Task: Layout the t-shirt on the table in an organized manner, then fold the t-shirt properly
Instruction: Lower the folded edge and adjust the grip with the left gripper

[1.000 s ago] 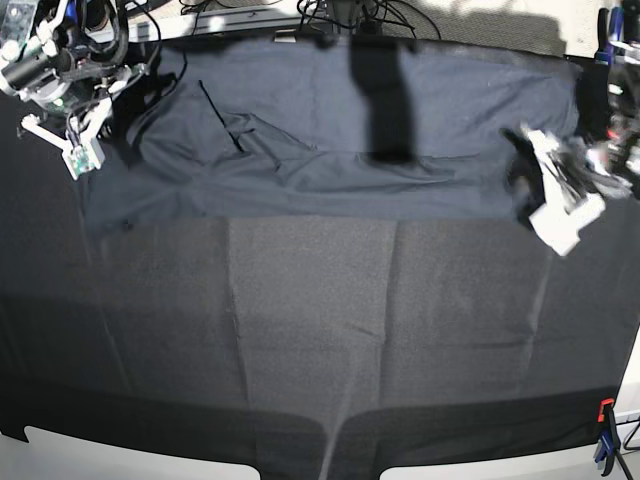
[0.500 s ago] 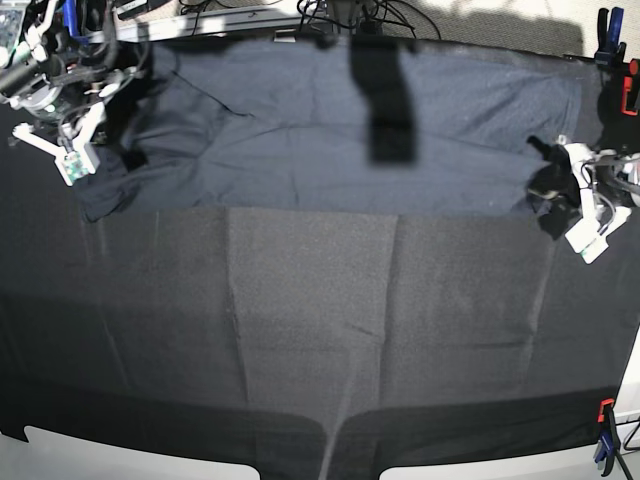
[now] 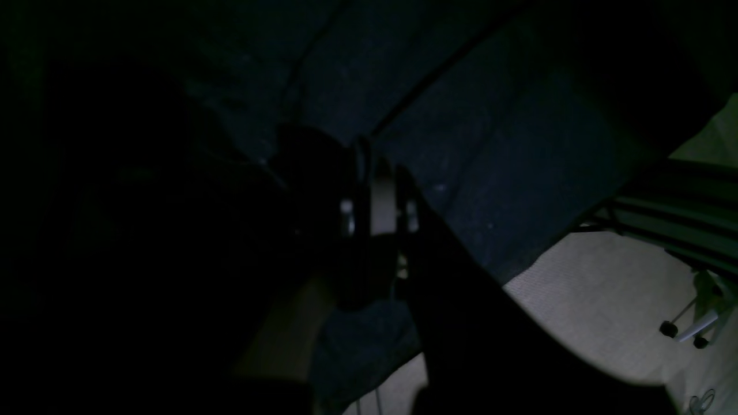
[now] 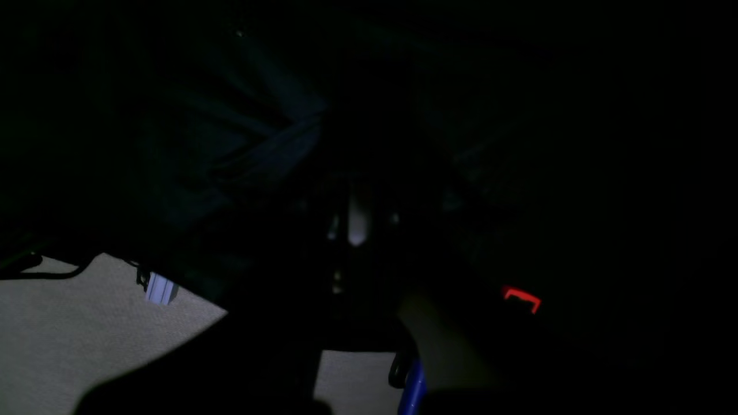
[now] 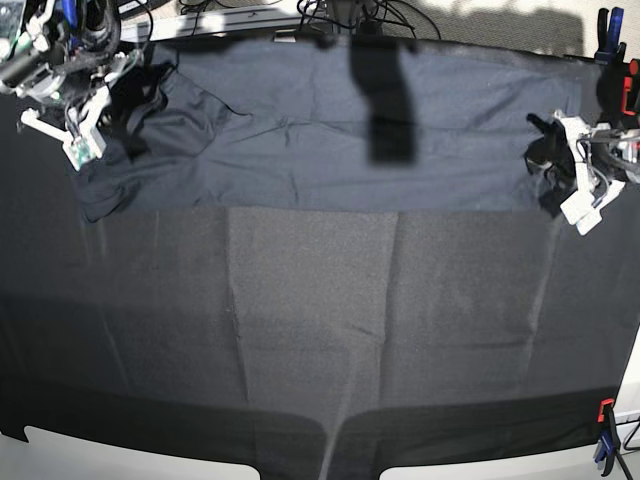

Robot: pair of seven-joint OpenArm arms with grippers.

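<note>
Both grippers, left gripper (image 5: 585,195) and right gripper (image 5: 85,130), pinch opposite ends of the t-shirt (image 5: 320,125), stretched along the table's (image 5: 320,330) far edge; laying-out underway. Next I'd say: lower it flat, smooth wrinkles.

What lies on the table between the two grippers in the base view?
The t-shirt, stretched across the far side between the right gripper and left gripper, crossed by a dark shadow band.

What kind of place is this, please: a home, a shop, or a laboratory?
Probably a robotics lab or workshop: a cloth-covered table fixed with clamps, cables bundled behind it, and a t-shirt stretched between two robot arms.
</note>
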